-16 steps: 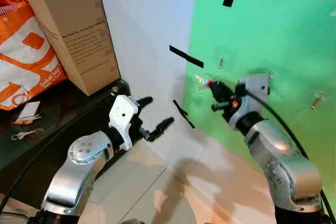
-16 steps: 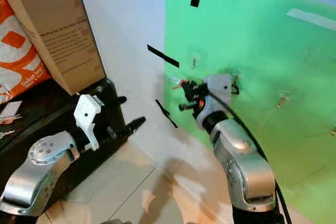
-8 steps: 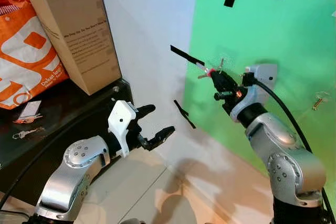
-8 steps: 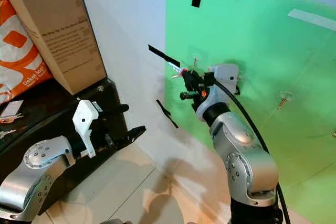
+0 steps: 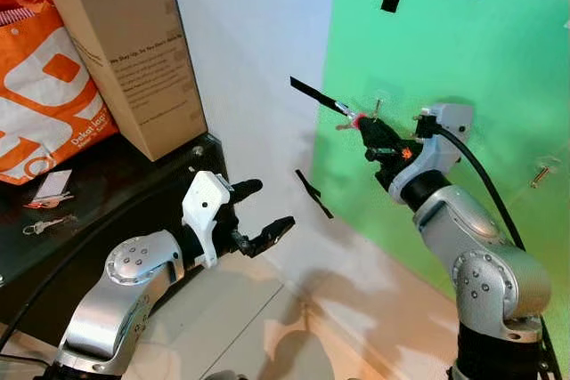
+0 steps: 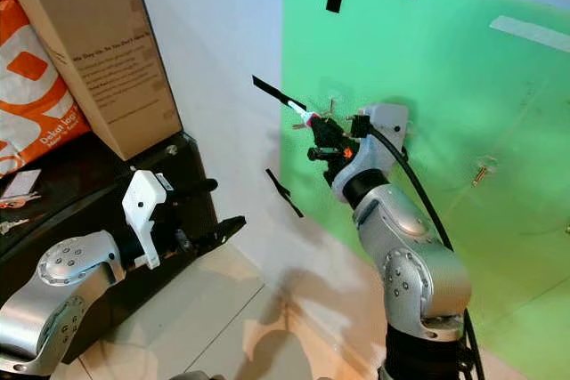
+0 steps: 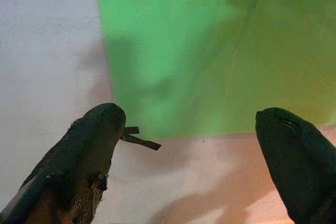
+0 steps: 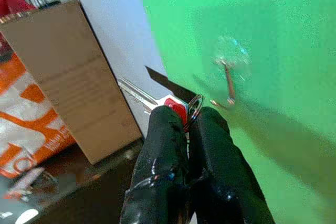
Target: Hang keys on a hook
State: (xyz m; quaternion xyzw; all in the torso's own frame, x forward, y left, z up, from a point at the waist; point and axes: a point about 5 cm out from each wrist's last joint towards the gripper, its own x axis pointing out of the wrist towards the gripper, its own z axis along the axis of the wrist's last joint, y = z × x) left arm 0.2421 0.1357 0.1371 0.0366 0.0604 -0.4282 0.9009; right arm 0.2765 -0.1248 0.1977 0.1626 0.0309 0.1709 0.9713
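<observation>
on the far left an orange shopping bag (image 5: 40,95) leans by a tall cardboard box (image 5: 125,51), both standing on a dark cabinet (image 5: 107,202); a small set of spare keys (image 5: 40,227) lies flat on the cabinet top near the bag. in front of the cabinet the left gripper (image 5: 258,215) is held out low, its fingers (image 7: 89,156) spread wide with nothing between them, pointing toward the foot of the wall. strips of black tape (image 5: 316,95) sit on the white wall beside the green sheet (image 5: 481,68). at the sheet, the right gripper (image 8: 184,121) is raised and pinched narrow on the key (image 8: 137,94) with the red tag, its ring poking up between the fingertips. the ring sits just beside the small clear-backed hook (image 8: 227,80) stuck on the green sheet; it looks close to the hook's tip, but whether it touches is hard to tell. farther right another hook (image 5: 541,169) is stuck on the sheet.
</observation>
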